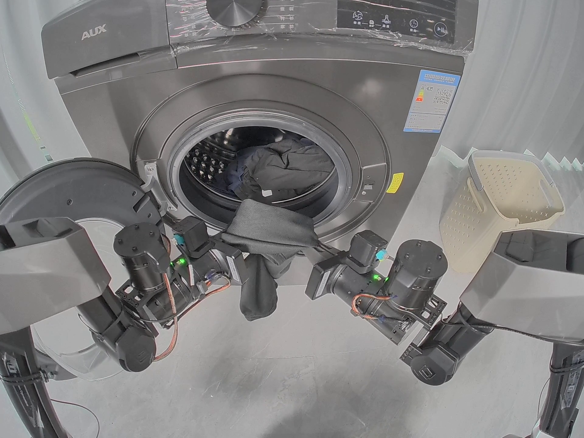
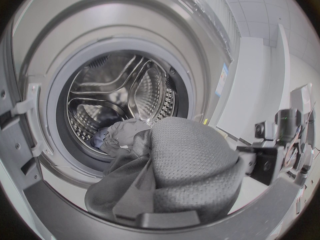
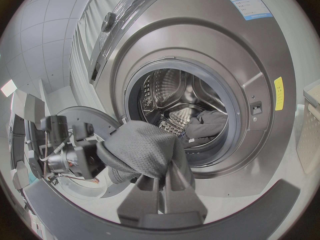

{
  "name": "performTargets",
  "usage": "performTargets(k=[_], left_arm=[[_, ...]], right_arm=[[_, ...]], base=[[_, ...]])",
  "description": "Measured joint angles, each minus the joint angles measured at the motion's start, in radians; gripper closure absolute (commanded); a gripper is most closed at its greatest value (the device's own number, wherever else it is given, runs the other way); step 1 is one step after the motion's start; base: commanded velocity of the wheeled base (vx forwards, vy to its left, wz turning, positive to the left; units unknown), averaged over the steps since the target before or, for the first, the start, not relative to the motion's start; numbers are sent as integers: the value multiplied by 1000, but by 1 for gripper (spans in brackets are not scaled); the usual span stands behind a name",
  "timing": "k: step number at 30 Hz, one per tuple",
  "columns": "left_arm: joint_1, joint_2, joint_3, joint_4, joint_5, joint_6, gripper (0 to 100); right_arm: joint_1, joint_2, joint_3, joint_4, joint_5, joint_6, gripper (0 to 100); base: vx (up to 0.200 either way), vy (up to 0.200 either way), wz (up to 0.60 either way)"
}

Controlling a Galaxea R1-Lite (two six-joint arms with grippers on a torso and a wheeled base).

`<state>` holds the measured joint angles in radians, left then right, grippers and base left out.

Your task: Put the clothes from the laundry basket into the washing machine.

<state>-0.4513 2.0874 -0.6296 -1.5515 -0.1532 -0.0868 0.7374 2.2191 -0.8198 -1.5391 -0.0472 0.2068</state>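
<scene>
Two grippers share one grey garment (image 1: pixel 267 229) just in front of the washing machine (image 1: pixel 274 86), below the lower lip of its drum (image 1: pixel 204 159) opening. We see the right gripper (image 3: pixel 163 180) with its fingers pressed together on a fold of the fabric. The left gripper (image 1: pixel 236 252) is buried in the other end. Cloth covers its fingertips, but that end is held up, so we judge it to be pinching the garment too. The garment's long axis runs side to side between the two grippers, across the mouth of the drum, and a loose tail hangs down from the middle toward the floor. The coming move turns, in our view, on one relation: the opening lies ahead of and somewhat above the held span, with neither arm clearly nearer to it. Both arms would have to lift and push forward together for the cloth to clear the lip, and the dangling tail may catch or trail outside. Dark clothes (image 1: pixel 286 168) lie inside the drum. The door (image 1: pixel 67 193) stands swung open on the left. The laundry basket (image 1: pixel 468 214) sits on the floor well apart on the right, and we cannot see to its bottom.
</scene>
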Motion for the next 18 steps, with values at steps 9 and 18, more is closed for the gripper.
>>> performTargets(k=[9,18], left_arm=[[-22,-106,80,-1,-7,-14,100],[-21,-149,103,0,-12,-14,100]], right_arm=[[8,8,-8,0,1,1,0],[9,-35,131,1,12,-21,0]], base=[[0,0,0],[0,0,0]])
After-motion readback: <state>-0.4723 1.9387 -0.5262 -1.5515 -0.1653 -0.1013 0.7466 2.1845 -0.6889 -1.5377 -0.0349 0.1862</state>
